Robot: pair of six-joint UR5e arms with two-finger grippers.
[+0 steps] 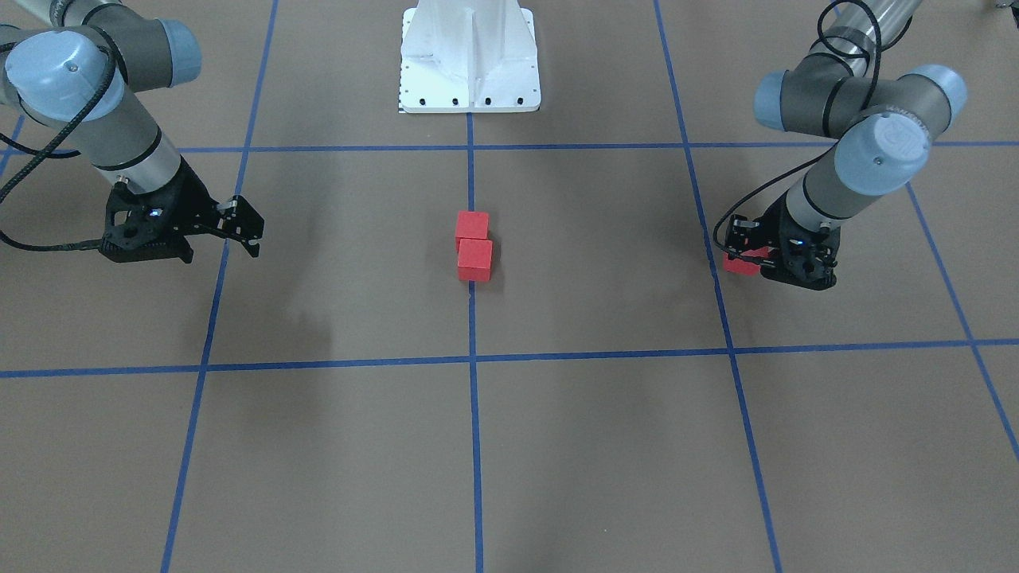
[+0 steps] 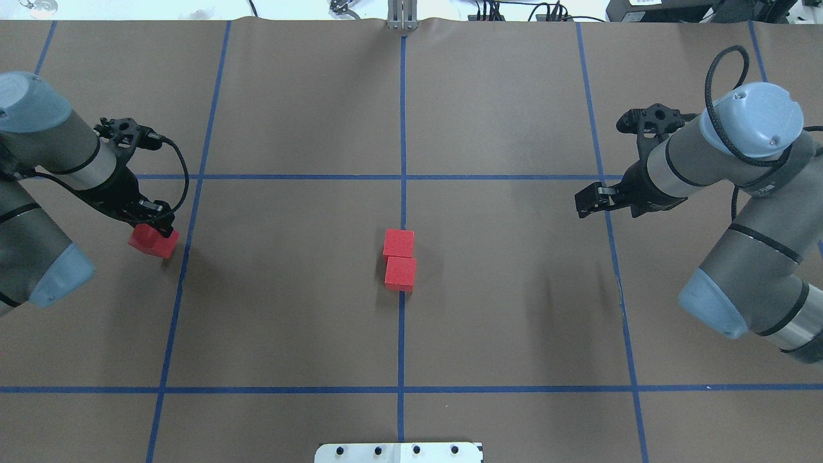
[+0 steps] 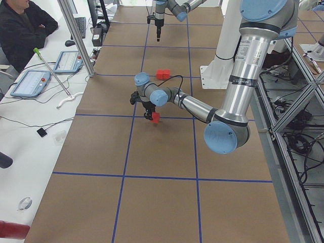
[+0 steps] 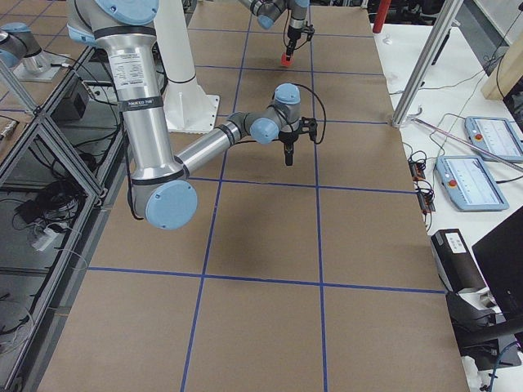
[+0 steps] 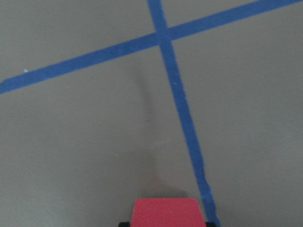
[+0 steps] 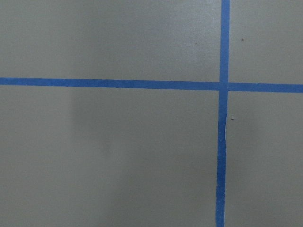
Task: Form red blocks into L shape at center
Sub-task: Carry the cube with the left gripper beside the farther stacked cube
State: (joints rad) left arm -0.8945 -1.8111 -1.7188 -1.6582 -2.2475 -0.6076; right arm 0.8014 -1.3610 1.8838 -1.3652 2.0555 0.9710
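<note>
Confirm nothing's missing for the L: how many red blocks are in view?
3. Two red blocks touch end to end on the middle blue tape line; the third is in the left gripper, off to the side.

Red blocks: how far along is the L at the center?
Done: two small matte red cubes sit touching in a row on the middle blue tape line. In hand: the left hand grips the third red cube, away from them. Left: carry it in beside one end cube.
</note>
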